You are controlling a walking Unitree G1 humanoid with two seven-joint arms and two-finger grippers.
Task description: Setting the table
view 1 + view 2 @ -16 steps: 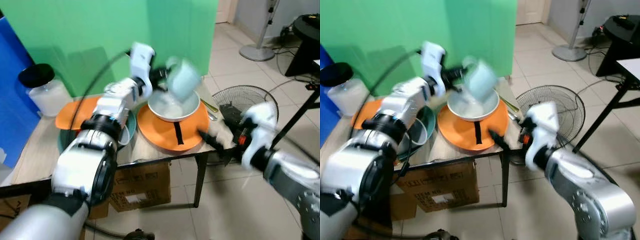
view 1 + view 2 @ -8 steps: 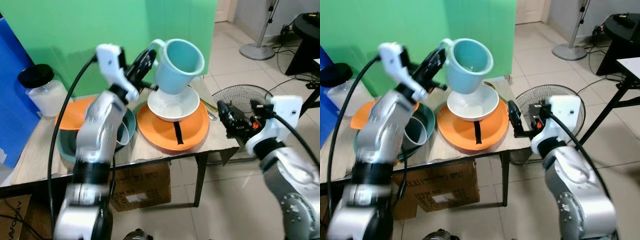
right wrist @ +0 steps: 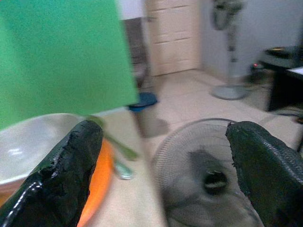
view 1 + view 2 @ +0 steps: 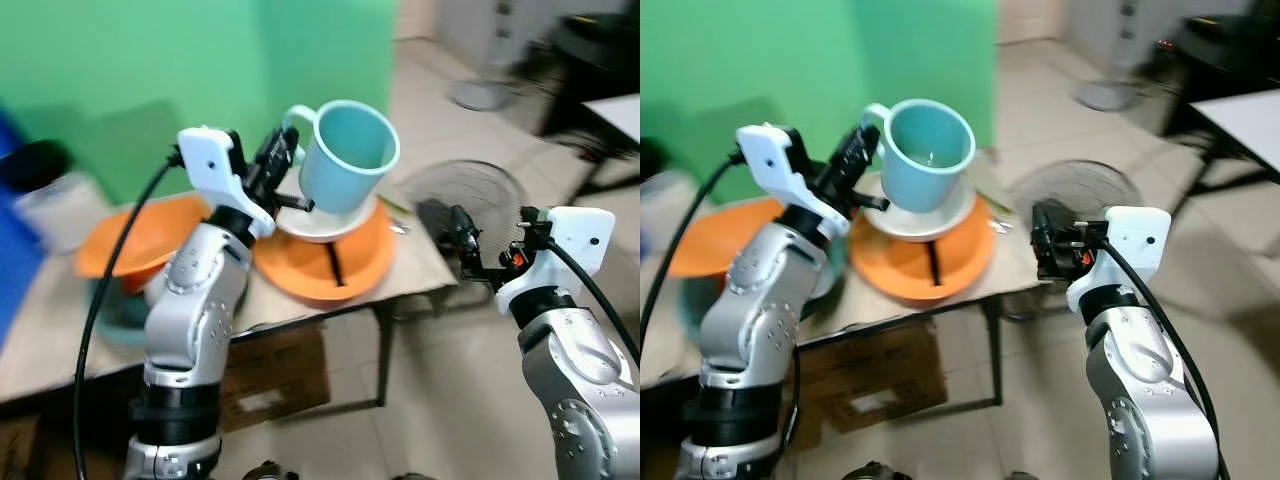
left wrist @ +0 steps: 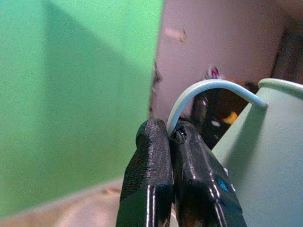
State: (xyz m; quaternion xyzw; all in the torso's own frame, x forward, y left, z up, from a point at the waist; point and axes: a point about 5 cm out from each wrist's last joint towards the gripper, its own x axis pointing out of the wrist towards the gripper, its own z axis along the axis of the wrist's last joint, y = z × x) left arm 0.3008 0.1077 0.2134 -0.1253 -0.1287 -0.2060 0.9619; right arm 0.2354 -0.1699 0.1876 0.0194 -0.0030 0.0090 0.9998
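Holding the mug [image 4: 345,155] by its handle alone, your left gripper [image 5: 177,142] has both black fingers pressed together on the thin loop, and the light blue cup hangs in the air just above the white bowl [image 4: 325,222], mouth tilted toward the camera. That is a narrow pinch on a curved rim, so the cup will likely want to swing or rotate about the fingers; move the wrist slowly and keep the handle uppermost so the body hangs below the grip rather than levering against it.

You still need a place for it. The bowl sits on the orange plate [image 4: 325,265], which takes up the near right part of the small table [image 4: 420,270]; another orange plate [image 4: 125,235] and a greenish dish beside it crowd the left side, blurred here. The barest stretch of tabletop looks to be the right-hand corner beyond the plate, where some cutlery lies, so judge the landing carefully and set the base down flat before you release.

Your right gripper [image 3: 163,165] is spread wide, holding nothing, off the right edge of the table with a floor fan [image 3: 208,172] on the tiles below it. Keep that arm clear of the table corner. A green screen [image 4: 150,70] stands close behind the table, leaving little room to swing the mug backward; the open floor is to the right.
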